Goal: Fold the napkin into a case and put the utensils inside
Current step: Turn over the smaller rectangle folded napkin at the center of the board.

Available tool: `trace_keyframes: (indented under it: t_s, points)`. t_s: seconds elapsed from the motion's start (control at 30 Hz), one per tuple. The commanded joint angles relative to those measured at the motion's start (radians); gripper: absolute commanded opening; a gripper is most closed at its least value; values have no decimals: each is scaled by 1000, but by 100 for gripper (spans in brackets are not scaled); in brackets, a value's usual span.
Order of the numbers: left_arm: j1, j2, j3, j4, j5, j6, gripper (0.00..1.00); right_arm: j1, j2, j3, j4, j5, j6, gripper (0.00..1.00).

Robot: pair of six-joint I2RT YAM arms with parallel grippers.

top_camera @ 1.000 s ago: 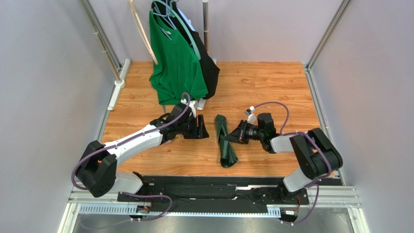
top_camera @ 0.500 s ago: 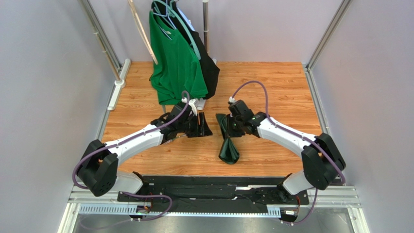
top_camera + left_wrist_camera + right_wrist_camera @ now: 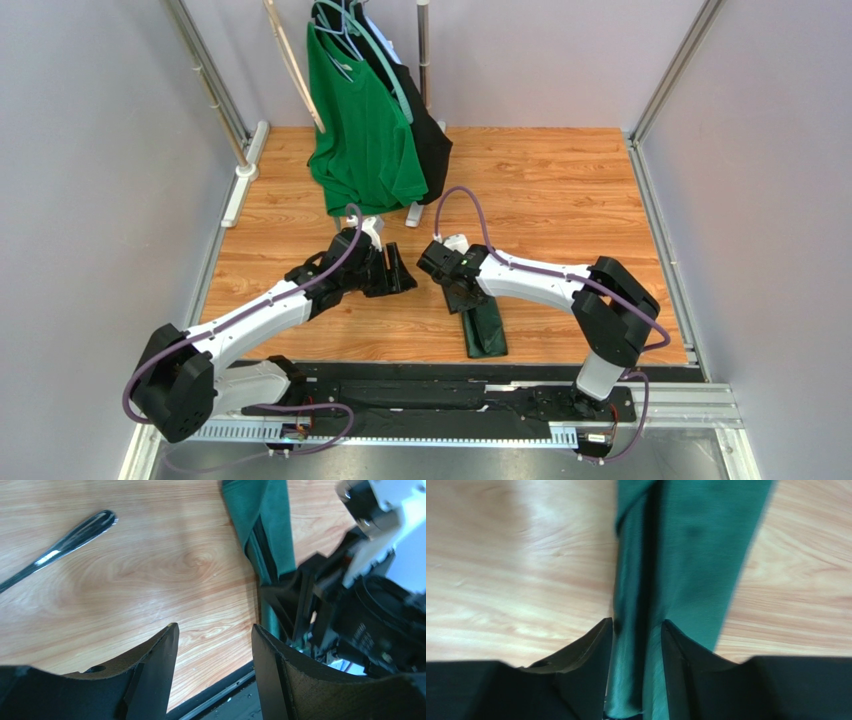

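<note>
Right fingers were part open and opening, over a lengthwise fold of the napkin; left fingers stood wide apart and held nothing, poised low over the table; a silver utensil lay on the wood just beyond them, well apart from the cloth. In the top view the napkin lay as a long, narrow strip between the two arms, running toward the near edge, with the right fingers at its far end. The folding appeared largely done, though whether the strip formed an open pocket could not be told; no cutlery showed inside it, so loading the utensils was judged the step left.
</note>
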Motion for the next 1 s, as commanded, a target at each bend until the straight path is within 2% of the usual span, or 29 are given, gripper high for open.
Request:
trace_keyframes:
  t_s: [0.0,0.1,0.2,0.3,0.33,0.43,0.5,0.63,0.7,0.73,0.8,0.97]
  points:
    - [31,-44,-1,-5,-5,-4,64,6,-74,12,123,-139,45,47]
    - [45,-23,22,-3,28,13,64,-33,-190,-76,235,-249,57,54]
    - [45,52,73,20,111,45,60,-112,-290,-190,327,-368,80,54]
    - [43,198,174,37,231,105,63,-177,-414,-267,328,-389,89,54]
    - [40,273,224,38,243,117,67,-210,-469,-287,326,-396,91,50]
    - [29,403,325,31,277,130,68,-272,-563,-379,329,-413,103,39]
    - [9,457,372,24,276,128,68,-299,-601,-444,346,-422,106,36]
    - [-35,557,442,35,271,107,46,-316,-634,-491,343,-413,63,33]
    - [-58,589,464,34,254,113,44,-327,-626,-508,351,-400,49,32]
    - [-66,625,488,15,247,117,42,-332,-620,-514,355,-406,45,25]
    - [-66,657,507,0,230,118,38,-339,-606,-520,369,-416,40,20]
    - [-67,718,530,-35,197,121,36,-333,-566,-541,380,-434,34,16]
